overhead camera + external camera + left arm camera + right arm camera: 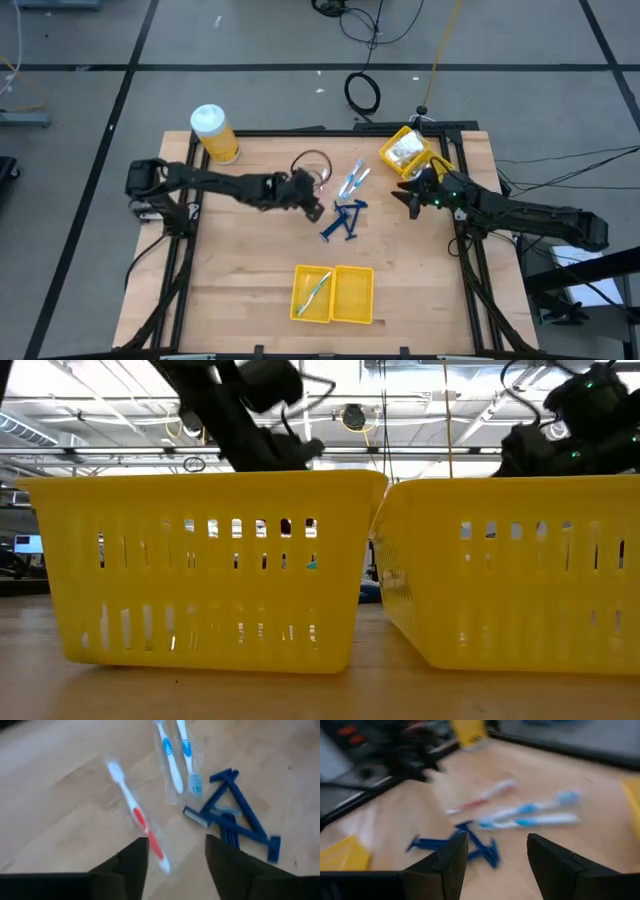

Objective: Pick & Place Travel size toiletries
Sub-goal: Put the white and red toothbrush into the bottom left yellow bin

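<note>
Two wrapped blue-and-white toothbrushes (353,180) and a heap of dark blue razors (343,219) lie flat at the table's middle. A wrapped red-and-white toothbrush (134,815) lies beside them. My left gripper (316,202) hovers open just left of the razors. In its wrist view (175,862), the red toothbrush's handle end runs toward one finger. My right gripper (401,200) hangs open to the right of the heap, with the razors (465,845) ahead of its fingers (496,860). One toothbrush (315,290) lies in the near yellow bin (333,318).
A second yellow bin (392,158) holding white packets stands at the far right. A big yellow jar (214,134) with a white lid stands at the far left. Bare wood lies between the heap and the near bin, whose walls (210,570) fill the low view.
</note>
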Motion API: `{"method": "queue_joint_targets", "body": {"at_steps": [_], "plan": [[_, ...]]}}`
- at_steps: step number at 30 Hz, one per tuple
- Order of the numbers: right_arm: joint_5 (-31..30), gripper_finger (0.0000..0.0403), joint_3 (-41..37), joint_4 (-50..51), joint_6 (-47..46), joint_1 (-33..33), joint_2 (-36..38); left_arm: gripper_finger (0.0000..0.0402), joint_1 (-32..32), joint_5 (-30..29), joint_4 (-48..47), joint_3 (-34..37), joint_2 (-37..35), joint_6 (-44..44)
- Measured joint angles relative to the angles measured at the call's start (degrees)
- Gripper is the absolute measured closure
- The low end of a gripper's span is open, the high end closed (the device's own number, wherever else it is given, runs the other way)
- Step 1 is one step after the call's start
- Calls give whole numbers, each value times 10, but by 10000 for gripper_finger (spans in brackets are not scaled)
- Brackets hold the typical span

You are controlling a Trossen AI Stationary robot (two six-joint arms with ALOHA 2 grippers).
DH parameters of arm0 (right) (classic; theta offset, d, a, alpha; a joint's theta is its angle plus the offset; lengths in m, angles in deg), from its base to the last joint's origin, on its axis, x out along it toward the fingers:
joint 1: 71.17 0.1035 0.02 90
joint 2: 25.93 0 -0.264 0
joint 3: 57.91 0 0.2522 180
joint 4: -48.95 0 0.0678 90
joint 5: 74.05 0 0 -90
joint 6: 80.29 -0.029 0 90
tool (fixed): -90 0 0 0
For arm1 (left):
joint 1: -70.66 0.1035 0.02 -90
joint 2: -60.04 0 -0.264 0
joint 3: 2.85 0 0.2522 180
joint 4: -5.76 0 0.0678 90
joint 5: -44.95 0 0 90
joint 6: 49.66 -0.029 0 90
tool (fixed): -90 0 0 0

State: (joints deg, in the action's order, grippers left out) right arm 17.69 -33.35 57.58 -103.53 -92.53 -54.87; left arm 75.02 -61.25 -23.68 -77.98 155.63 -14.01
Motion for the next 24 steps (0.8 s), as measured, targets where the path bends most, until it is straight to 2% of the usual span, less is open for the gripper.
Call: {"method": "queue_joint_targets", "body": {"at_steps": [3, 6, 8, 11, 15, 19, 24], "plan": [[-3, 211, 0, -50, 70, 41, 4, 180, 36, 40, 32, 0, 35, 13], [-24, 211, 0, -85, 141, 85, 6, 173, 61, 45, 25, 0, 68, 45], [-54, 211, 0, -95, 186, 116, 6, 176, 72, 51, 17, 0, 87, 61], [-111, 211, 0, -106, 231, 163, 5, 185, 80, 90, 22, 0, 107, 84], [-173, 211, 0, -137, 276, 217, 5, 198, 75, 102, 15, -16, 132, 54], [-198, 211, 0, -180, 299, 259, 5, 213, 72, 102, -29, -68, 160, 18], [-239, 211, 0, -190, 316, 293, 5, 232, 79, 81, -143, -161, 207, 15]]}}
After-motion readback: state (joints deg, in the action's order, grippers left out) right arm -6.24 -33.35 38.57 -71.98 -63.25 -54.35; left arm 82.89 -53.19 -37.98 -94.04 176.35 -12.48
